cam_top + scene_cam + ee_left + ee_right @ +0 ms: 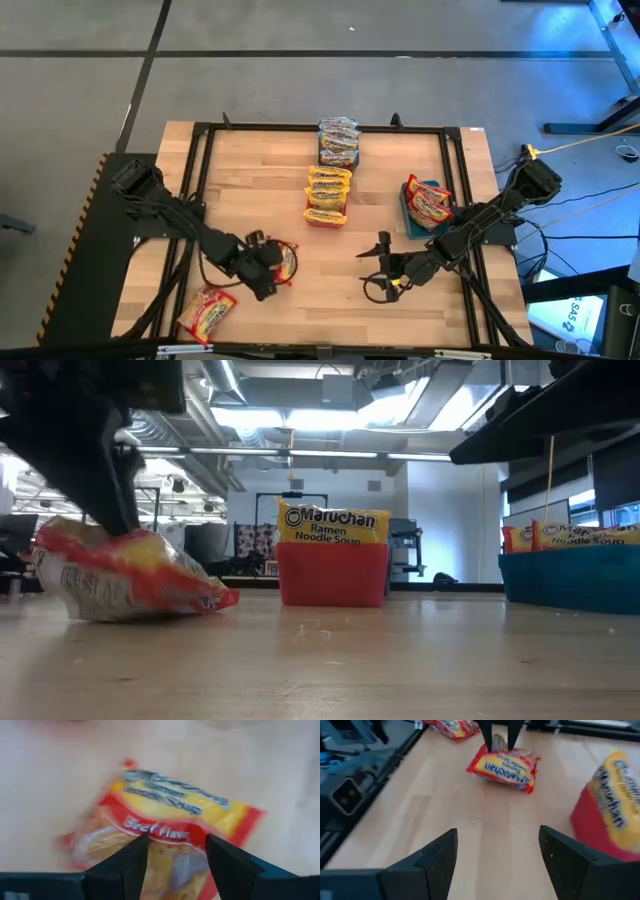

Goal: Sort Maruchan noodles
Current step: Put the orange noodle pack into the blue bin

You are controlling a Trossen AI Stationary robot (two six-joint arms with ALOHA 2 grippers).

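- A red-and-yellow noodle packet (pixel 285 263) is tilted up off the wooden table (pixel 260 180), near the front and left of middle (its label reads "Beef Flavor" in the left wrist view).
- The left gripper (pixel 176 851) holds this packet, its fingers (pixel 131 862) closed on the crinkled wrapper from either side.
- A second loose packet (pixel 206 313) lies nearer the front left corner, apart from the first.
- The red bin (pixel 325 217) at the table's middle holds a row of packets (pixel 328 190); behind it, at the far edge, more packets (pixel 338 141) sit in another bin.
- The teal bin (pixel 415 220) on the right holds packets with red labels (pixel 429 202).
- The right gripper (pixel 497 847) hovers low over bare wood in front of the red and teal bins, jaws spread wide with nothing between them.
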